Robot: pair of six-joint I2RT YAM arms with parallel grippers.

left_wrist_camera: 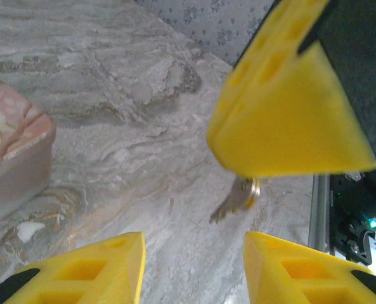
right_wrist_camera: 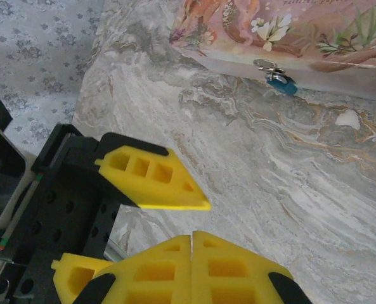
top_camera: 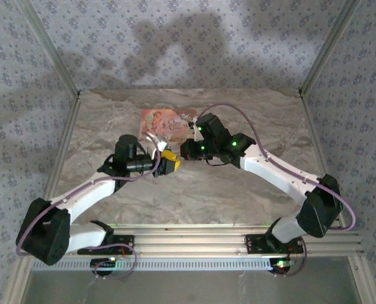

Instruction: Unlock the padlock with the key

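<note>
Table (top_camera: 207, 190), marbled, inside patterned walls, is carrying the floral box (top_camera: 165, 123) at 12 o'clock. Left gripper (left_wrist_camera: 194, 247) is closing, half open, holding nothing. Right gripper (right_wrist_camera: 192, 237) is pinching the key (left_wrist_camera: 238, 197), shank pointing 7 o'clock. Padlock (right_wrist_camera: 279, 81) is hanging on the box front, 1 o'clock from the right gripper, probably the nearer arm.

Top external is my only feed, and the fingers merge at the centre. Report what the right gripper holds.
Observer: Left wrist view: a key pokes out below the right gripper's shut fingertips.
Operator: Now give me the other arm's state.
Observer: The left gripper is open, its fingers apart and not closed on the key.
Operator: Find what it must open.
Observer: Right wrist view: a small blue padlock hangs from the clasp on the floral box's front.
</note>
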